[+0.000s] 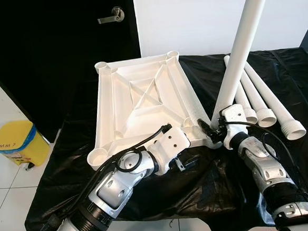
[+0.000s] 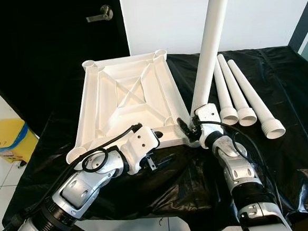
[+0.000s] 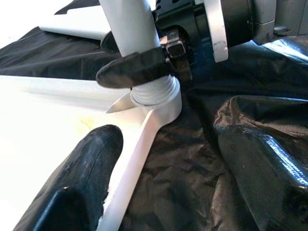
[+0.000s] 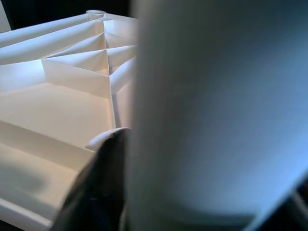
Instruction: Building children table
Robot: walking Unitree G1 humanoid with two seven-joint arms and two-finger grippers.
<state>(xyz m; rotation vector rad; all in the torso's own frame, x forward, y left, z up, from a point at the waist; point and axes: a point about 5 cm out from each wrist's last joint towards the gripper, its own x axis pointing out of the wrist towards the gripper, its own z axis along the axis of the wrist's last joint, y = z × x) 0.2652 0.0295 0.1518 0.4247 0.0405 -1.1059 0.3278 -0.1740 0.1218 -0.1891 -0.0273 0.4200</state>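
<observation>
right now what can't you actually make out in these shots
- Upright leg: its top is cut off by the upper edge of both eye views.
- Corner socket: how deep the leg's thread sits is hidden by the right gripper.
- Right wrist view: the leg, blurred and close, blocks the far side of the tabletop.
- Left gripper: open, but the tabletop rim beside one finger is overexposed.

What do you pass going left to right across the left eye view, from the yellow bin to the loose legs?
Yellow bin → tabletop → upright leg → loose legs.
</observation>
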